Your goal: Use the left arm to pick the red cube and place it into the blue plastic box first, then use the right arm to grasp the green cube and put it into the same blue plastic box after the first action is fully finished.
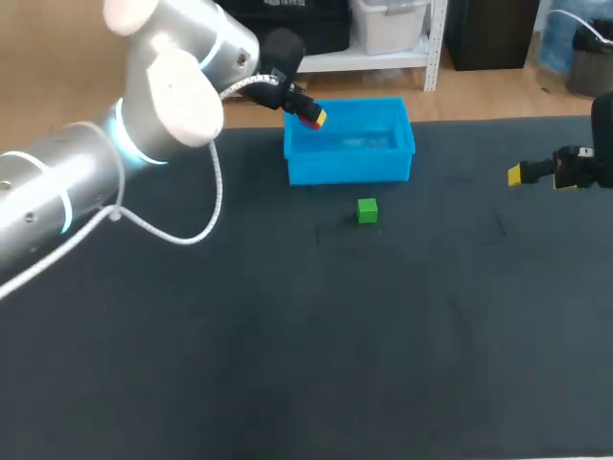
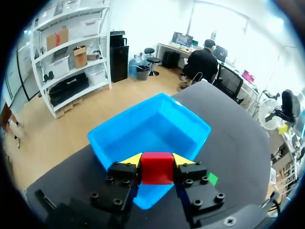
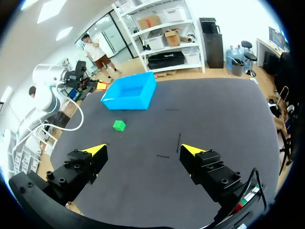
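Note:
My left gripper [image 2: 157,162] is shut on the red cube [image 2: 157,168], which fills the gap between its yellow tips. It hangs over the left end of the blue plastic box [image 1: 350,144], above the box's near rim [image 2: 143,200]. In the head view the left gripper [image 1: 311,117] shows a sliver of red at its tip. The green cube [image 1: 367,210] rests on the dark table just in front of the box, also visible as the green cube [image 3: 119,125] and the green cube [image 2: 212,179]. My right gripper [image 3: 143,151] stands open and empty at the table's right side, far from the green cube.
The dark table [image 1: 287,335] stretches wide in front of the box and cube. A white cable [image 1: 206,216] loops from my left arm down over the table. The right gripper [image 1: 522,173] hovers near the right edge.

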